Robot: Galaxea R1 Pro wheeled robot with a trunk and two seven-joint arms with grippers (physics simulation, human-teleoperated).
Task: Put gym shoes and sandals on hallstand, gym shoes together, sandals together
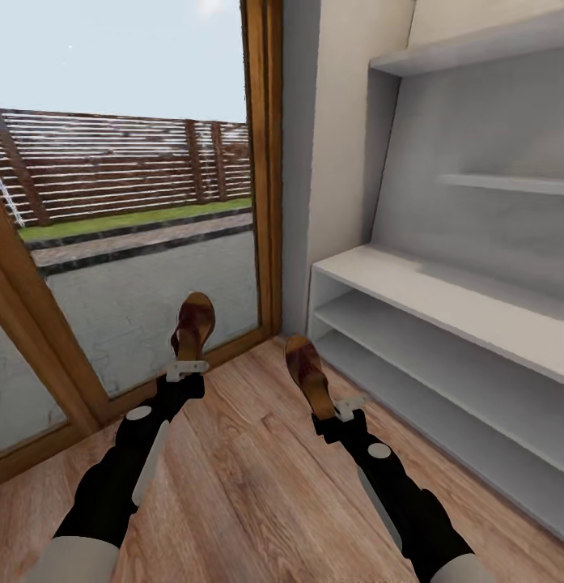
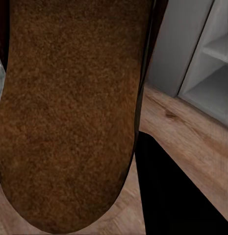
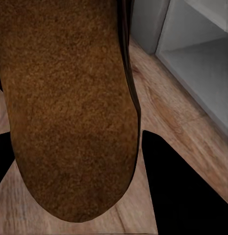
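Each arm holds one dark brown sandal above the corridor floor (image 1: 249,478). My left gripper (image 1: 187,370) is shut on the heel of the left sandal (image 1: 192,325), which points toward the glass door. The right gripper (image 1: 344,407) is shut on the heel of the other sandal (image 1: 307,374), just in front of the hallstand (image 1: 443,340). The left sandal's tan insole (image 2: 69,112) looms large in the left wrist view, and the right sandal's insole (image 3: 69,107) does so in the right wrist view. The hallstand's pale-grey shelves stand bare at the right.
A wood-framed glass door (image 1: 265,162) with a fence and lawn behind it stands ahead and to the left. A beige wall (image 1: 350,129) meets the hallstand's left end. Open plank floor lies between and below my arms.
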